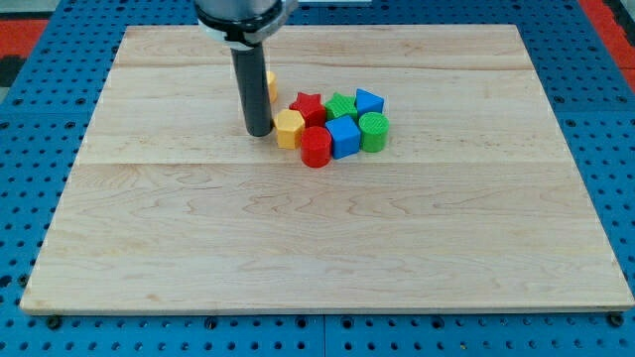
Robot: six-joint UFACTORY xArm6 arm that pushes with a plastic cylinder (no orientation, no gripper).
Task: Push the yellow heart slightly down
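A yellow block (pixel 271 85), likely the yellow heart, shows only as a sliver behind the right side of my dark rod; most of it is hidden. My tip (pixel 258 133) rests on the board just below that block and right beside the left side of a yellow hexagon (pixel 289 129).
A tight cluster lies to the right of my tip: a red star (pixel 309 105), a red cylinder (pixel 316 147), a blue cube (pixel 343 136), a green star (pixel 339 104), a blue block (pixel 368 100) and a green cylinder (pixel 373 130). The wooden board (pixel 317 248) sits on a blue pegboard.
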